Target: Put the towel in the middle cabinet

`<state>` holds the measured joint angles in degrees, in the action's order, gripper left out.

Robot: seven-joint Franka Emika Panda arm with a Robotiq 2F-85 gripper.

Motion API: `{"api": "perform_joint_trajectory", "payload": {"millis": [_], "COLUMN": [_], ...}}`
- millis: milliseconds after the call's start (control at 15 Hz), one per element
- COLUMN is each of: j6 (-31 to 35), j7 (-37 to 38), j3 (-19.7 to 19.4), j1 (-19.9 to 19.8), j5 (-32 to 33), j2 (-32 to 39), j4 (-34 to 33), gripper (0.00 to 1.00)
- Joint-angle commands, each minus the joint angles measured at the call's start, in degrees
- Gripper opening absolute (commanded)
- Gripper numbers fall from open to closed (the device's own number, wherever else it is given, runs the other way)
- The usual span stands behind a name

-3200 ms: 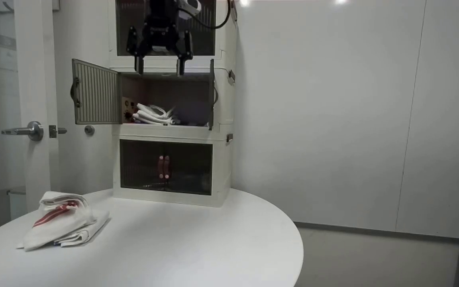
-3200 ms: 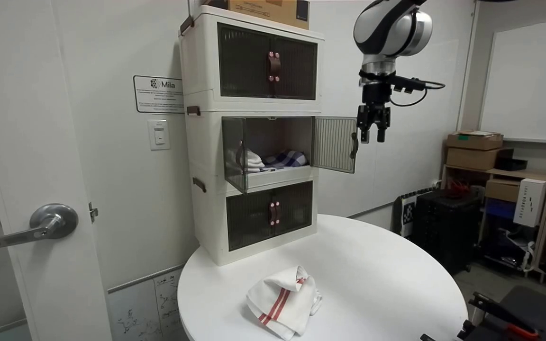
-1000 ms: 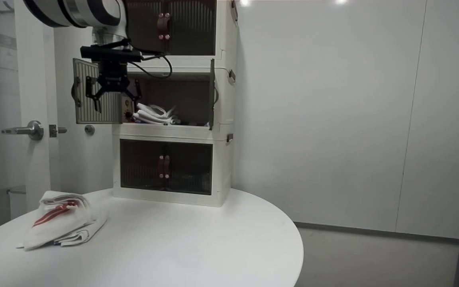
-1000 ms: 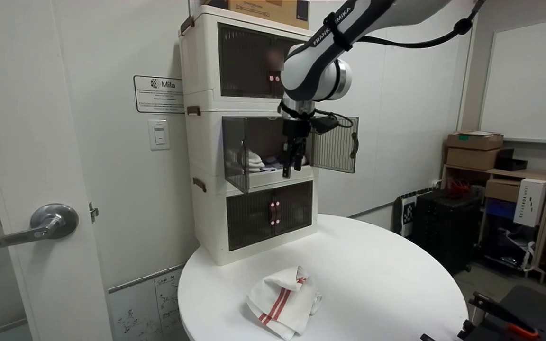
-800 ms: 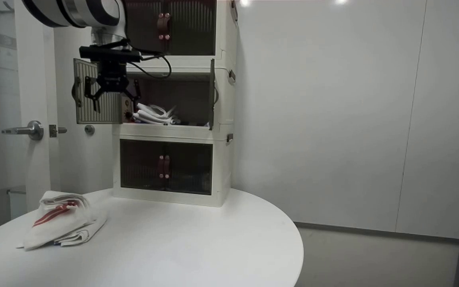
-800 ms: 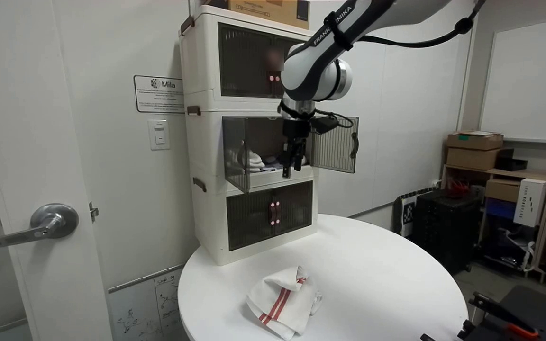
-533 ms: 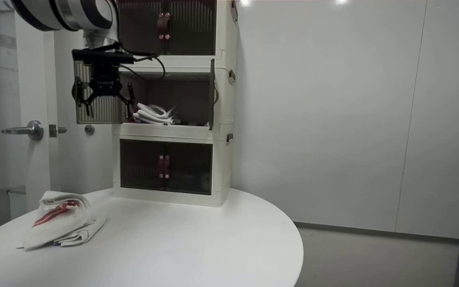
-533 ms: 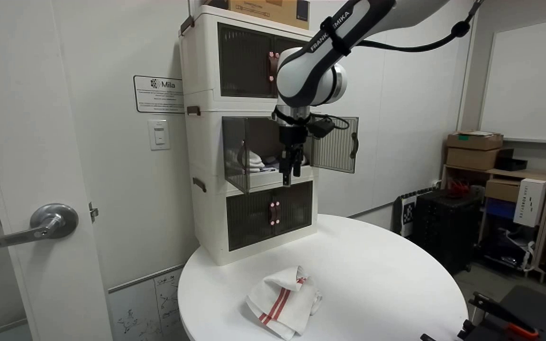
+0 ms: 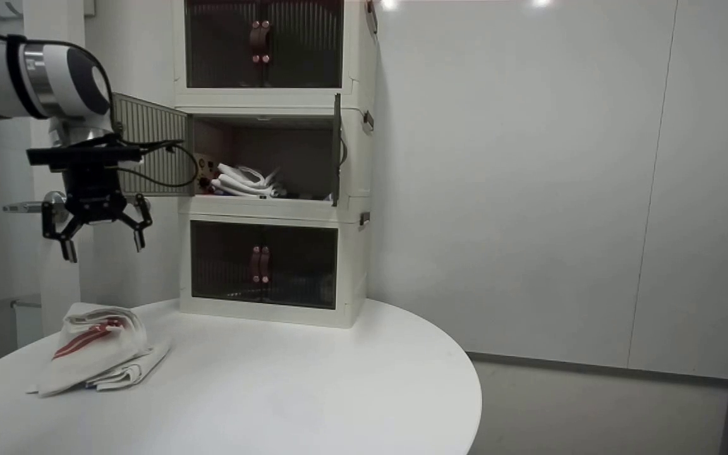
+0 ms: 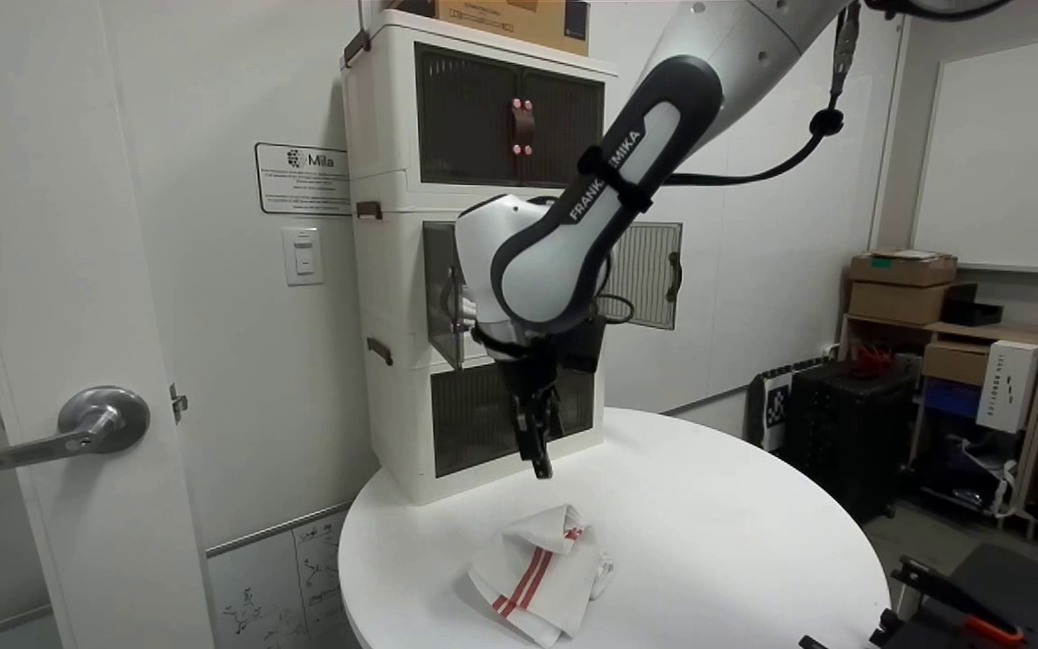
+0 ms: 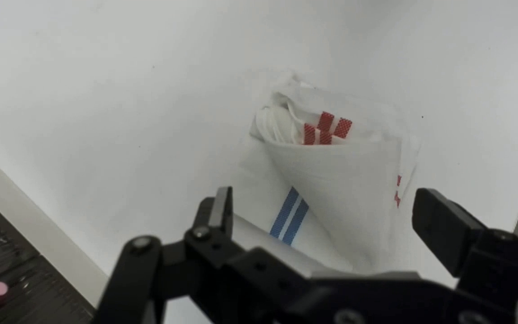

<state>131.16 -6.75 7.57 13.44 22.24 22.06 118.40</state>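
A rumpled, red-striped cloth towel [image 10: 537, 577] lies under the wide-gaping pincer [image 9: 105, 248]; beneath the towel, a smooth, curved-edged table [image 9: 313, 379]; beyond the towel, ribbed-door cabinets [image 9: 275, 206] and a pale wall [image 9: 515, 189].

three cabinets [image 9: 357, 158] (six doors [image 9: 155, 133] between them) — one table [image 9: 313, 392], one hand [image 9: 104, 248]

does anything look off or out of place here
The red-striped towel lies rumpled on the round white table. Oddly, blue-striped cloth shows from beneath it in the wrist view, so there may be two towels; I can't be sure. Nothing visible looks spilled or damaged, and the open middle cabinet suits the task.
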Motion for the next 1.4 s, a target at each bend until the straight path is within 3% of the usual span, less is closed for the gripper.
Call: {"api": "perform_joint_trajectory", "payload": {"millis": [0,400,800,1333], "j6": [3.2,16.3,30.1,37.6], "j7": [5.9,5.4,2.8,-5.0], "j3": [-1.0,-1.0,-4.3,-6.0], "j1": [2.8,1.9,0.7,-1.5], "j5": [5.6,7.0,7.5,5.9], "j2": [1.2,2.0,4.7,10.5], "j4": [2.8,8.2,11.5,10.5], "gripper": [1.00,1.00,1.00,1.00]}}
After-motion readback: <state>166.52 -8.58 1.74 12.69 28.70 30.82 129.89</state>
